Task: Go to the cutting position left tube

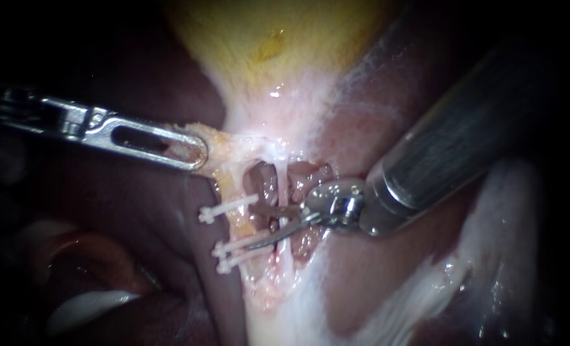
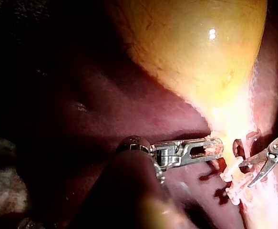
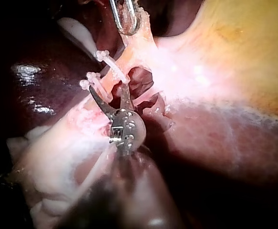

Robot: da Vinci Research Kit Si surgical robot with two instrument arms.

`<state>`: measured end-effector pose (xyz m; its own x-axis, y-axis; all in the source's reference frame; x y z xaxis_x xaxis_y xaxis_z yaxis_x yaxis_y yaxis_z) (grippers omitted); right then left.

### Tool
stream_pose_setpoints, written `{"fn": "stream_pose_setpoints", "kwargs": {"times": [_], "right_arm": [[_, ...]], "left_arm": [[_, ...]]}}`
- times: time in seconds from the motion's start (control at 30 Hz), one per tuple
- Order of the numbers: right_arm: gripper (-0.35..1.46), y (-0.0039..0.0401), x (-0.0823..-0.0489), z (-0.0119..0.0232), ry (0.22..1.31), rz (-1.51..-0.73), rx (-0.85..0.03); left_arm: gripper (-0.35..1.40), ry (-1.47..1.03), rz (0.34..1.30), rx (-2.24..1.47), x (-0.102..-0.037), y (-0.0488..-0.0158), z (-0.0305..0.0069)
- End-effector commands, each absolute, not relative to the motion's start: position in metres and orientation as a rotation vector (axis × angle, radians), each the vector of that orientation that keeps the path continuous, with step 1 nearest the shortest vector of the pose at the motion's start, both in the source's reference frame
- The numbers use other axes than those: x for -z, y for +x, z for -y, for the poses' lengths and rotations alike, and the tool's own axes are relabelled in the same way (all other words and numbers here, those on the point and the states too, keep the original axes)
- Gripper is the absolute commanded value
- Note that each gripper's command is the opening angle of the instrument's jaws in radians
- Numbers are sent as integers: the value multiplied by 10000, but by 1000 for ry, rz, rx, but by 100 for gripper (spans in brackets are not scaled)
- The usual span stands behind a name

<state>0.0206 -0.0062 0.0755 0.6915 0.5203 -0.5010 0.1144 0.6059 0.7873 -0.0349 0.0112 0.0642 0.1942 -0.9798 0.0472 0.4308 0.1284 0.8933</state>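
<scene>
The left tube [image 1: 238, 192] runs down from the gallbladder [image 1: 278, 45] and carries three white clips: one upper clip [image 1: 228, 207] and two lower clips [image 1: 234, 251]. My right instrument [image 1: 251, 226] enters from the upper right with its blades open. The blade tips reach the left tube in the gap between the upper clip and the lower pair. A thinner right tube [image 1: 283, 182] crosses near the blades' base. My left instrument [image 1: 192, 148] is shut on a flap of tissue beside the gallbladder's neck and holds it out to the left. The right wrist view shows the open blades [image 3: 109, 93] at the clips [image 3: 95, 81].
Dark liver [image 1: 137, 211] lies to the left of and below the tubes, with pale tissue [image 1: 426, 282] at the lower right. The right instrument's wide shaft [image 1: 464, 128] covers the upper right. In the left wrist view the gallbladder [image 2: 196, 47] bulges above both instruments.
</scene>
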Motion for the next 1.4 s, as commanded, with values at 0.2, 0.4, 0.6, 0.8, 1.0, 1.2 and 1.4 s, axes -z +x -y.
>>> {"fn": "stream_pose_setpoints", "kwargs": {"times": [0.2,0.4,0.6,0.8,1.0,1.2,1.4], "right_arm": [[136,212,-753,60,922,-829,-278],[136,217,-753,61,959,-857,-284],[136,226,-754,60,985,-874,-284],[136,235,-756,59,992,-888,-293],[136,244,-759,59,1016,-907,-310],[136,252,-763,64,1038,-928,-316],[136,262,-764,67,1075,-955,-322]], "left_arm": [[-35,888,788,1197,-642,-349,-112],[-35,888,788,1197,-642,-349,-112],[-35,888,788,1198,-642,-350,-112],[-35,888,788,1198,-642,-350,-112],[-35,888,788,1198,-642,-350,-112],[-35,887,788,1199,-642,-351,-112],[-35,890,787,1197,-642,-352,-112]]}}
